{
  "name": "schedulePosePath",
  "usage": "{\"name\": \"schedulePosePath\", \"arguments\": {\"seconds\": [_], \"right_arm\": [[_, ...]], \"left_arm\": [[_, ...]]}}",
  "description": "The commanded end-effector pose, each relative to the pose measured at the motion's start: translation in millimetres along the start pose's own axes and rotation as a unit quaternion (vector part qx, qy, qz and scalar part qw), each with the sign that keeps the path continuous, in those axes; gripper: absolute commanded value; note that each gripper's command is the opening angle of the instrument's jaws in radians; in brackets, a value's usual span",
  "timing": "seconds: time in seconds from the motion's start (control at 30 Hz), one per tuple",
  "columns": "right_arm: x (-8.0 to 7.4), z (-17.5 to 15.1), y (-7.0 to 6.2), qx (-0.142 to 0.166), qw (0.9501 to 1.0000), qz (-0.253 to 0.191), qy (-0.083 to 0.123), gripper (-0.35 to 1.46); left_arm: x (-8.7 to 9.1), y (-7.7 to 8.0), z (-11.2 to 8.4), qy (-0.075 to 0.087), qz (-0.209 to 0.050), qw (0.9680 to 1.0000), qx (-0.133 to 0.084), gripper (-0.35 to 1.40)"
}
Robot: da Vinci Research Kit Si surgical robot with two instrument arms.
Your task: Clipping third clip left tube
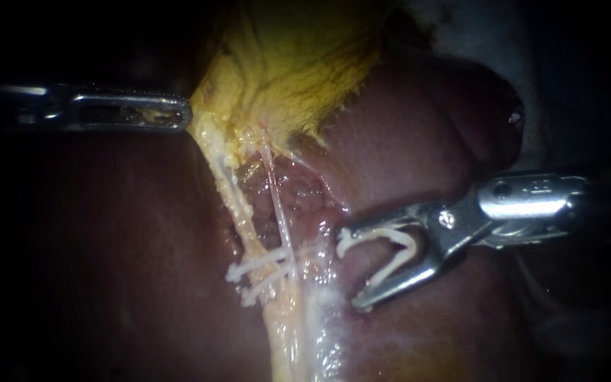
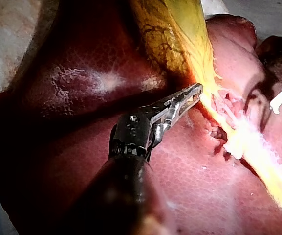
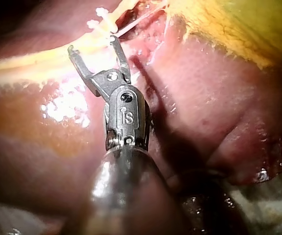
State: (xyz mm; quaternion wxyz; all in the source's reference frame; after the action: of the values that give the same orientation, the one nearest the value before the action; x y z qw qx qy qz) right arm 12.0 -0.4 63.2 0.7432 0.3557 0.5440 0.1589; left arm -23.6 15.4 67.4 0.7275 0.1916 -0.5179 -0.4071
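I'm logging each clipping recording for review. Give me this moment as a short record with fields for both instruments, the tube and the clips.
Left instrument: jaws shut on the edge of the yellow gallbladder
Right instrument: spread jaws carry an open white plastic clip
Pale yellowish tube: runs from the gallbladder down over the dark red liver
Already on tube: two white clips, close together
Carried clip versus tube: apart, not yet around it
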Motion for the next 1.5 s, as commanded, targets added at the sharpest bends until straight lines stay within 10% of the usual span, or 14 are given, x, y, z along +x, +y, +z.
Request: {"name": "schedulePosePath", "arguments": {"seconds": [0.03,0.57,1.5], "right_arm": [[0.1,0.2,0.3,0.000,1.0000,0.003,0.005,0.55],[-1.5,4.5,5.6,0.010,0.9986,0.043,0.031,0.56],[-8.5,8.9,10.0,0.036,0.9953,0.089,0.014,0.55]], "left_arm": [[0.0,0.0,0.0,0.000,0.000,1.0000,0.001,-0.35],[0.4,-0.1,0.3,0.000,0.001,1.0000,0.003,-0.35],[0.5,-0.1,0.5,0.000,0.001,1.0000,0.003,-0.35]]}}
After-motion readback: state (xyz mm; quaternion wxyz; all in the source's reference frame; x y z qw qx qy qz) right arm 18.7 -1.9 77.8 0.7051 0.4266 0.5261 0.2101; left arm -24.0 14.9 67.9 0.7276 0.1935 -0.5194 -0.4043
